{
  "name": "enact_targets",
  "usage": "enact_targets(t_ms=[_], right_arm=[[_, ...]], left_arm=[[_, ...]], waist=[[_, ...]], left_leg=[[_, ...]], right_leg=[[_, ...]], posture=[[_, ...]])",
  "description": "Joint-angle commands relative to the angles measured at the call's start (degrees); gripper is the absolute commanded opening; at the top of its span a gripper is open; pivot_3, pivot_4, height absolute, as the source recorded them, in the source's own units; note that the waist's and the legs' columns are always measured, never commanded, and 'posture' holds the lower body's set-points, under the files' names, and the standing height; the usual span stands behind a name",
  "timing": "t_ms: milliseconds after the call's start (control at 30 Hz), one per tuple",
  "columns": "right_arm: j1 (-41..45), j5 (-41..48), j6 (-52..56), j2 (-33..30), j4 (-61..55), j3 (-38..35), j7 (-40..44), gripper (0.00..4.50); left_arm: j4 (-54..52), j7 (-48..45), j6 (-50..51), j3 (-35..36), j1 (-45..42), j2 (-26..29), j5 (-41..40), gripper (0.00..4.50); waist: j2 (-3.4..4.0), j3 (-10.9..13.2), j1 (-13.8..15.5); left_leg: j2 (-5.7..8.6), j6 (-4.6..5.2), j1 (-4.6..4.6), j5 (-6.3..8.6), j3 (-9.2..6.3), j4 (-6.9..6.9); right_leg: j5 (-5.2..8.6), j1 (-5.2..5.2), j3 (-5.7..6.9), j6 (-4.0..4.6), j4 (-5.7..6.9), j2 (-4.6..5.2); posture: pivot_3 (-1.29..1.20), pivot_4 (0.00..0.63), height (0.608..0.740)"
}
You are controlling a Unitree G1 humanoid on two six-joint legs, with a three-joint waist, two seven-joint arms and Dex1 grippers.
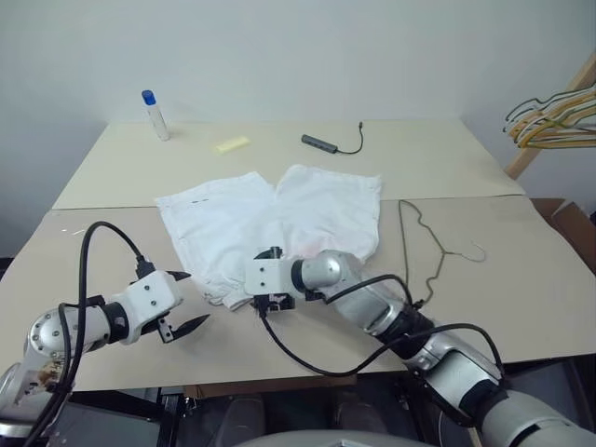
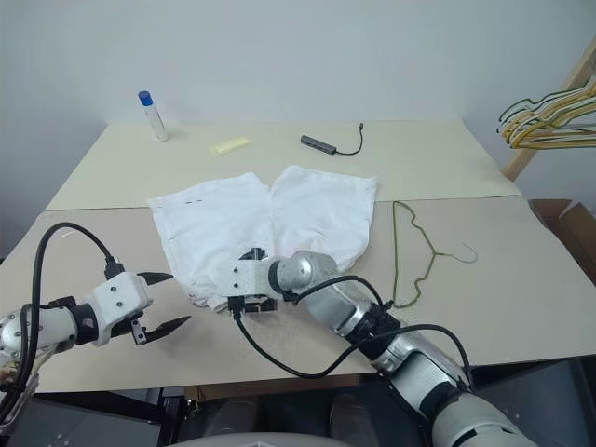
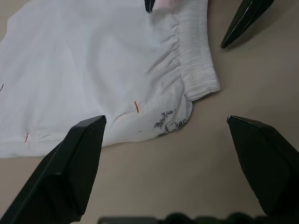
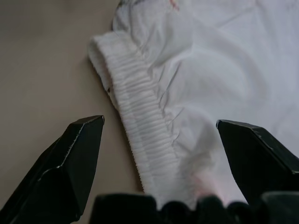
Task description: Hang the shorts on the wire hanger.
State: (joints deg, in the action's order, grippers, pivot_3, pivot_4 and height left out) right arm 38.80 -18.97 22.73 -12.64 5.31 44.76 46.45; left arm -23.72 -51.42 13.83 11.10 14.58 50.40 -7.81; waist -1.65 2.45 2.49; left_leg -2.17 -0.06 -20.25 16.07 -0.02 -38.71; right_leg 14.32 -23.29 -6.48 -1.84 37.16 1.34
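Both grippers hang over the near edge of the shorts point(image 1: 270, 223), which lie spread flat on the bench point(image 1: 521, 279) with the gathered waistband toward the robot, so the step in hand looks like the first pick-up of the garment, nothing being held yet. The right gripper point(image 4: 159, 135) has its fingers point(image 4: 70, 163) spread wide, one on the bare bench side of the waistband point(image 4: 145, 140) and the other over the white fabric, so the elastic band runs straight up between them, just ahead of the tips. The left gripper point(image 1: 186, 303) is likewise spread apart; in its wrist view the corner of the waistband point(image 3: 198, 79) and a small dark mark on the cloth lie between and a little beyond its fingers point(image 3: 70, 163), with bare bench directly under them. The wire hanger point(image 1: 419, 251) rests flat, well apart from both sets of fingers, off the far side of the right arm just beside the shorts' edge. The next move probably calls for the right fingers to settle onto the waistband and pinch it, taking care to catch the thin fabric rather than slide it along the bench.
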Motion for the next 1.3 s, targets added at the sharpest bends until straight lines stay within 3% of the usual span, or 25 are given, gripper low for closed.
enact_targets(t_ms=[33,233,400,633,867,1067,1100,1300], right_arm=[[1.8,-2.2,-2.9,0.2,1.7,0.4,0.1,3.64],[1.8,-3.1,-3.8,1.2,3.6,-0.3,0.5,1.51],[1.5,-3.8,-7.9,-0.3,3.4,-0.1,1.5,0.02],[-0.3,-3.6,-17.3,-10.8,-1.5,-3.4,4.7,0.02],[-2.4,1.7,-38.1,-30.5,-0.6,-12.0,10.2,0.02],[-2.1,2.6,-48.8,-34.7,8.0,-14.0,13.4,0.02],[-2.1,2.6,-48.8,-34.6,8.6,-14.2,14.0,0.51],[-4.3,6.0,-45.6,-36.5,4.8,-16.6,18.8,2.39]], left_arm=[[-0.4,0.0,-1.0,0.7,-0.9,0.6,0.2,4.50],[-0.2,0.3,-1.1,0.9,-1.2,0.3,0.2,4.50],[0.5,0.4,-1.6,0.8,-2.1,0.5,0.4,4.50],[1.4,0.7,-2.1,0.5,-3.3,0.3,1.0,4.50],[3.5,-0.3,-3.2,-0.9,-4.8,1.1,2.1,4.50],[5.5,-1.3,-4.0,-2.6,-7.5,1.1,2.4,4.50],[5.7,-1.5,-4.1,-2.8,-7.9,1.2,2.4,4.50],[6.4,-2.2,-4.6,-2.8,-8.5,1.7,2.2,4.50]], waist=[[0.00,0.0,-0.2],[0.00,0.0,-0.4],[0.00,0.0,-0.4],[0.00,0.0,-0.2],[0.04,0.0,-0.7],[0.01,0.0,-2.7],[0.01,0.0,-3.0],[0.02,0.0,-3.5]], left_leg=[[0.00,0.00,0.01,0.00,0.00,0.00],[-0.03,0.00,0.02,0.00,-0.01,0.02],[-0.03,0.00,0.04,0.00,-0.02,0.02],[0.01,0.00,-0.02,0.00,-0.03,0.01],[0.07,0.01,0.01,0.01,-0.01,0.02],[0.01,0.03,0.08,0.01,0.00,0.04],[0.02,0.03,0.08,0.01,0.01,0.04],[0.04,0.10,0.06,0.05,0.03,0.04]], right_leg=[[0.00,0.00,0.00,0.00,0.00,-0.01],[0.01,0.00,0.02,0.02,0.02,-0.02],[0.01,0.01,0.03,0.02,0.02,-0.02],[0.02,0.01,0.05,0.01,-0.03,0.03],[0.13,0.05,0.02,-0.17,-0.07,0.09],[0.05,0.14,-0.06,0.00,-0.06,0.02],[0.05,0.14,-0.08,0.00,-0.06,0.03],[0.05,0.12,-0.15,0.00,-0.06,0.05]], posture=[[0.14,0.000,0.740],[0.14,0.000,0.740],[0.13,0.000,0.740],[0.12,0.000,0.740],[0.08,0.000,0.740],[0.06,0.000,0.740],[0.06,0.000,0.740],[0.06,0.000,0.740]])
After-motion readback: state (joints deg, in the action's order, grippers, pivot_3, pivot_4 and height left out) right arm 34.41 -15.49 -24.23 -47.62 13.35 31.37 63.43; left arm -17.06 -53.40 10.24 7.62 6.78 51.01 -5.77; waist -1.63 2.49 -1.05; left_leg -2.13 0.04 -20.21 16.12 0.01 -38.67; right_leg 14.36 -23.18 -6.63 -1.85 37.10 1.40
